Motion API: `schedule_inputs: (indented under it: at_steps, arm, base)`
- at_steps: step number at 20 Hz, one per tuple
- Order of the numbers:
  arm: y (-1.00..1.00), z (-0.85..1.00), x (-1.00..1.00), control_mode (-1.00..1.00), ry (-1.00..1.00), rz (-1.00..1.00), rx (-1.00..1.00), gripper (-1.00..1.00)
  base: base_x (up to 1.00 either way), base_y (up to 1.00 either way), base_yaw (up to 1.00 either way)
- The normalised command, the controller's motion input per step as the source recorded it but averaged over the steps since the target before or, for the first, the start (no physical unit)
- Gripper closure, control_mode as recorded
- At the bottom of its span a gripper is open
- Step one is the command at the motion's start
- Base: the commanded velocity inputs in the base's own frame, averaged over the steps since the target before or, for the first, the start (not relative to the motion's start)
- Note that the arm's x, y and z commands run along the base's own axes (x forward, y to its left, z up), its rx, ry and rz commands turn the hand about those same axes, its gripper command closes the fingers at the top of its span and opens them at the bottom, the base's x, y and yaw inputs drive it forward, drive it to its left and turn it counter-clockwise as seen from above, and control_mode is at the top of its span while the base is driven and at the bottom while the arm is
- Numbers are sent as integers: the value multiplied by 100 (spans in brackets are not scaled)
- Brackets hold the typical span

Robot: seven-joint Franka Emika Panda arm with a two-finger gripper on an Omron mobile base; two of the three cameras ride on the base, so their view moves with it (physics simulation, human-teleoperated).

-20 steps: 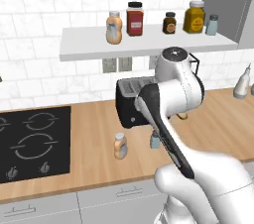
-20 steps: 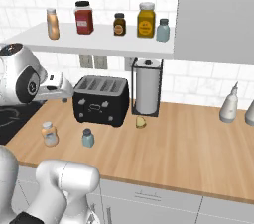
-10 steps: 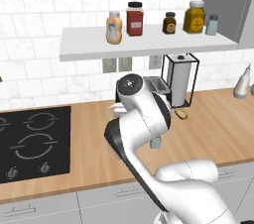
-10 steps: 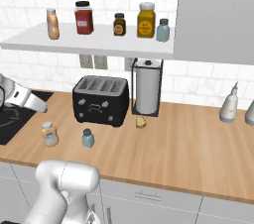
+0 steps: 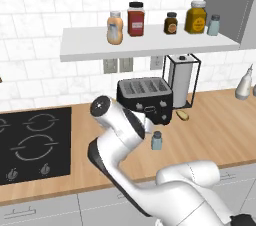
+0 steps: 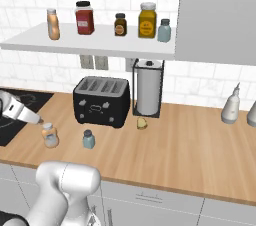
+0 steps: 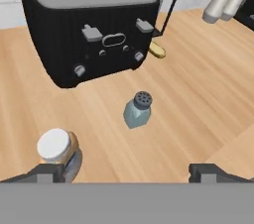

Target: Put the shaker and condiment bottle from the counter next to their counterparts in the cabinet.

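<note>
Hand view looking down on the wooden counter [image 7: 198, 99], with the gripper [image 7: 128, 172] hovering wide open at the bottom edge, fingertips [image 7: 45, 172] spread far apart and gripping nothing. Standing at centre frame, the shaker [image 7: 137, 110], clear of both tips. Sitting at lower left, the condiment bottle [image 7: 58, 149], just beside the left-hand tip, though contact cannot be told. Occupying the upper left, the black toaster [image 7: 89, 20].

Right base view showing the same bottle [image 6: 49, 135] and shaker [image 6: 88, 139] standing near each other at lower left, in front of the toaster [image 6: 101, 101]. Running across the upper left, the shelf [image 6: 90, 45], carrying the matching bottle [image 6: 52, 24] at its left end and the matching shaker [image 6: 163, 30] at its right, with a red jar [image 6: 84, 18] between them.
</note>
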Motion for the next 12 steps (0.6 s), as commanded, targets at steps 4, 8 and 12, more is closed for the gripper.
schedule_inputs:
  at_steps: [4, 8, 12]
  arm:
    - [26, -26, 0, -100, 1, 0, -3, -100]
    - [33, -21, 0, -100, 0, 0, 0, -100]
    - [40, -38, 5, -100, -1, 0, 0, -100]
  base:
    - [0, 0, 0]
    - [0, 0, 0]
    - [0, 0, 0]
